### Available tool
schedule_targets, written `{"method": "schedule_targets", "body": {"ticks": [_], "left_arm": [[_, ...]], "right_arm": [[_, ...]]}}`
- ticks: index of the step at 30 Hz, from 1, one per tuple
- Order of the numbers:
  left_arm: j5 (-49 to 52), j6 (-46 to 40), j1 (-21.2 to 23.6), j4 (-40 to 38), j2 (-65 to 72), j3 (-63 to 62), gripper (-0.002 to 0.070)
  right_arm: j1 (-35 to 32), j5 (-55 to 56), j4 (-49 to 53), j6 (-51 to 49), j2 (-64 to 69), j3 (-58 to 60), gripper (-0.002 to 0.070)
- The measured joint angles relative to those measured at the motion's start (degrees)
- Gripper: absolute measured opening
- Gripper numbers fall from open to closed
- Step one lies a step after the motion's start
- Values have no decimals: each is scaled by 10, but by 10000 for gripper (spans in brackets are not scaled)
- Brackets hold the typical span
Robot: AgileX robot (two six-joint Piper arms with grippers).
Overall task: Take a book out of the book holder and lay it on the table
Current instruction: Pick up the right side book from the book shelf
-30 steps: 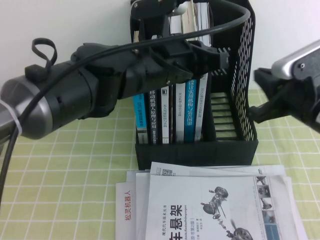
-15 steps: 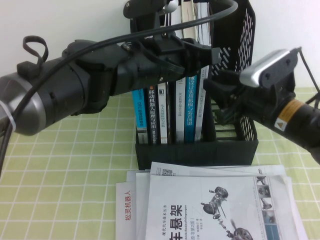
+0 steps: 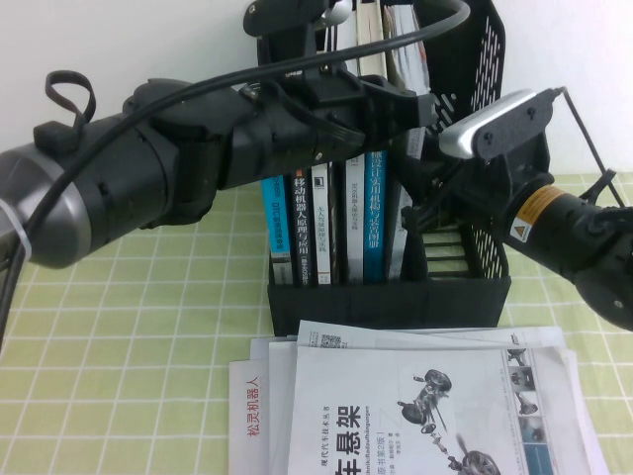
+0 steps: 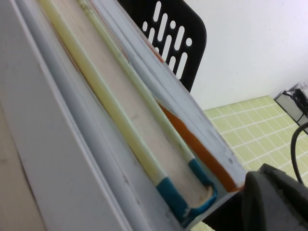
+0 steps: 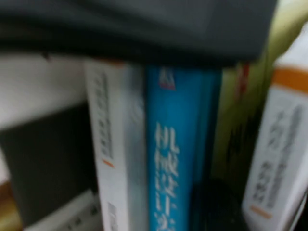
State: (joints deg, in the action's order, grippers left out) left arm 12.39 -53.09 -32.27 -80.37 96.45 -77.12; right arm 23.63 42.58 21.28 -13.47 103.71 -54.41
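While several books already lie flat on the green checked counter (image 3: pixel 119 327) in front of the book holder (image 3: pixel 396 297), the job looks to be in its early stage: the book (image 3: pixel 401 213), with its pale spine and orange band, stands upright in the rack at the right end of the row, just beside a blue-spined book (image 3: pixel 376 218). The left gripper (image 3: pixel 415 104) reaches across the tops of the standing books from the left; whether its fingers are spread or pinching cannot be told. The right gripper (image 3: pixel 420 193) has its fingers spread and sits close against the row from the right side, at the book's spine, holding nothing as far as I can see. Left to do: grasp, draw out, lay flat.
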Motion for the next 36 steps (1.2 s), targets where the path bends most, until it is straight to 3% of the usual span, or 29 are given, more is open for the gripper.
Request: {"method": "schedule_targets", "body": {"ticks": [6, 12, 25, 36], "left_arm": [[-2, 0, 0, 0, 0, 0, -3], [19, 0, 0, 0, 0, 0, -3], [90, -35, 0, 12, -60, 0, -2], [80, -55, 0, 13, -194, 0, -3]], "right_arm": [[0, -9, -10, 4, 32, 0, 276], [0, 20, -9, 4, 42, 0, 114], [-1, 60, 19, -30, 20, 22, 118], [1, 73, -27, 38, -105, 40, 118]]}}
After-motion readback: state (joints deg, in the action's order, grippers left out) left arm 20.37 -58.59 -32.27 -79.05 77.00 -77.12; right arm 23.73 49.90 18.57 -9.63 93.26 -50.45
